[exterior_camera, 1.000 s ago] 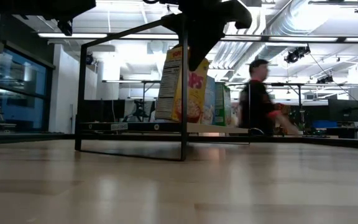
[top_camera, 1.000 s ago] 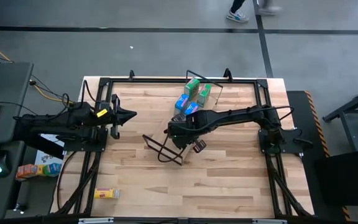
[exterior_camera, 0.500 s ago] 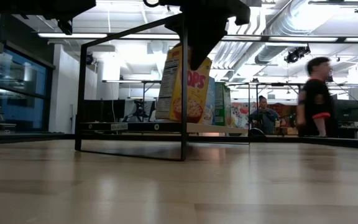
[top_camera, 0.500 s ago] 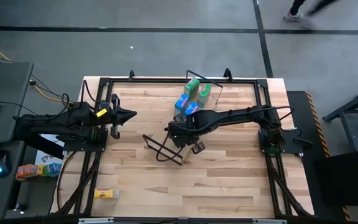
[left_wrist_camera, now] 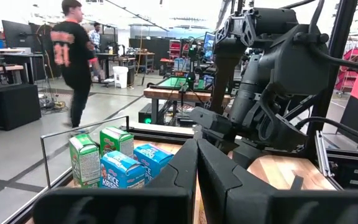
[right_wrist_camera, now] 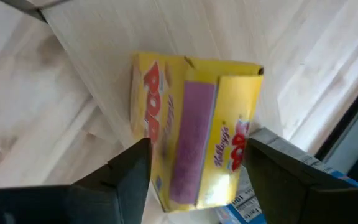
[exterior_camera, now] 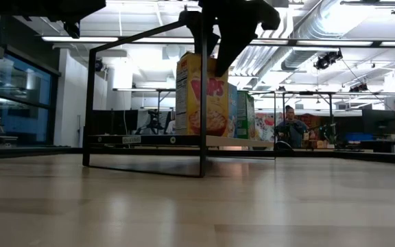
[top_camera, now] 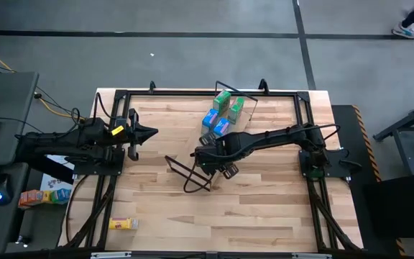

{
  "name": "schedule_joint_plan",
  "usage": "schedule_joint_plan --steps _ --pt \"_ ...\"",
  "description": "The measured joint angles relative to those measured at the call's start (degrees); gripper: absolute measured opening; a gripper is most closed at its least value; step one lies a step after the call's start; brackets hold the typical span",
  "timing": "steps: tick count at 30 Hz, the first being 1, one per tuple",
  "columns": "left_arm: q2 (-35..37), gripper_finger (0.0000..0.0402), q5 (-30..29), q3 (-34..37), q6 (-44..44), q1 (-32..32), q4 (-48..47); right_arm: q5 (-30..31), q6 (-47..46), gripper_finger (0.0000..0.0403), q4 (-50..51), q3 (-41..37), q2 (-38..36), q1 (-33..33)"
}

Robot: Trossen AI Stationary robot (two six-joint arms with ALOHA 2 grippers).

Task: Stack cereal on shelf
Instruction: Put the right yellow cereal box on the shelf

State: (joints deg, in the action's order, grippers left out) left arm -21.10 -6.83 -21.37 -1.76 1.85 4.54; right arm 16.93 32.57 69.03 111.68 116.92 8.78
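The right gripper (right_wrist_camera: 194,171) hangs directly over a yellow cereal box (right_wrist_camera: 194,127) that stands upright on the shelf (exterior_camera: 238,141). Its two fingers (right_wrist_camera: 120,177) are spread wider than the box, one on each side of it, and a strip of light wood shows between the left finger and the cardboard, so the jaws stand open and hold nothing. In the low view the yellow cereal box (exterior_camera: 203,96) stands straight on the board, with the dark gripper body just above its top edge.

Just past the jaws, touching or nearly touching the yellow box, is a blue cereal box (right_wrist_camera: 272,158). From above, the two blue boxes (top_camera: 214,121) and the two green boxes (top_camera: 229,105) stand in a tight two-by-two block along the board, running away from the right gripper (top_camera: 218,160) toward the table's far edge.

The left gripper (top_camera: 149,132) waits well apart from the shelf, over the left side of the table (top_camera: 264,208); its fingers (left_wrist_camera: 185,171) lie pressed together, shut on nothing.

Another yellow box (top_camera: 122,224) lies flat near the table's front left corner, far from both grippers.
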Motion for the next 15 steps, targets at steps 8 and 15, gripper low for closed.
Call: schedule_joint_plan --steps 8,15 --pt "0.0 0.0003 0.0 0.0 0.0 0.0 0.0 2.5 0.0 0.0227 3.0 0.0 -1.0 0.2" --pt "0.0 0.0003 -0.1 0.0 -0.1 0.0 -0.3 5.8 -5.9 0.0226 5.9 0.1 -5.1 1.4"
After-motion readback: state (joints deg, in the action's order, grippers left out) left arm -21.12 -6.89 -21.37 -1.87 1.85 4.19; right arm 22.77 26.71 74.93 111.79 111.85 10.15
